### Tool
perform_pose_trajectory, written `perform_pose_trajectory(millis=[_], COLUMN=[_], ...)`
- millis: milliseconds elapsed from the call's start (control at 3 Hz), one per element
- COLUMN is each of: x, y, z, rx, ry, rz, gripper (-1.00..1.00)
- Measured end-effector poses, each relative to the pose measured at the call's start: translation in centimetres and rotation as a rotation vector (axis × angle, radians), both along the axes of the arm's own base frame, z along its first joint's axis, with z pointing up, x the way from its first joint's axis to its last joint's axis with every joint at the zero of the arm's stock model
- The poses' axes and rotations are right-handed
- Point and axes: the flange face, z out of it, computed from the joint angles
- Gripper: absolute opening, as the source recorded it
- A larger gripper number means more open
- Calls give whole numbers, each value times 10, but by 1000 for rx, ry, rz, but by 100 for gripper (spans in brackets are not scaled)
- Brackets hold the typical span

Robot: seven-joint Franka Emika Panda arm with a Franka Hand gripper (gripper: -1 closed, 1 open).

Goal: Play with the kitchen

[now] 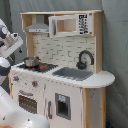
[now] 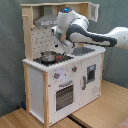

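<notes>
The kitchen [image 1: 65, 95] is a white and light-wood toy unit, seen in both exterior views. It has a grey hood [image 1: 39, 26], a stovetop with a small metal pot [image 1: 31, 61], a sink [image 1: 73, 73] and a black faucet [image 1: 85, 58]. In the second exterior view the white arm reaches in from the right. My gripper [image 2: 56, 33] hangs above the stovetop, well below the hood [image 2: 46, 21] and apart from the pot [image 2: 48, 56]. The oven door [image 2: 64, 95] looks closed. In the first exterior view the arm's end [image 1: 11, 44] shows at the left edge.
The kitchen [image 2: 55, 85] stands on light wooden boards [image 2: 100, 112] in front of a grey curtain [image 2: 10, 55]. A microwave-like cupboard [image 1: 70, 25] fills the upper shelf. A white part of the robot [image 1: 12, 117] fills the first exterior view's bottom left corner.
</notes>
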Motion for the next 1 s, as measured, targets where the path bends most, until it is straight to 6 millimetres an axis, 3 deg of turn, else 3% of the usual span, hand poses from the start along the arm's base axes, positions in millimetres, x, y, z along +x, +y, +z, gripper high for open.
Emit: perform_pose_trajectory(millis=[1000], x=[-62], y=[17], z=[5], rx=[-231], ry=[-116], rz=[-34], gripper=[100])
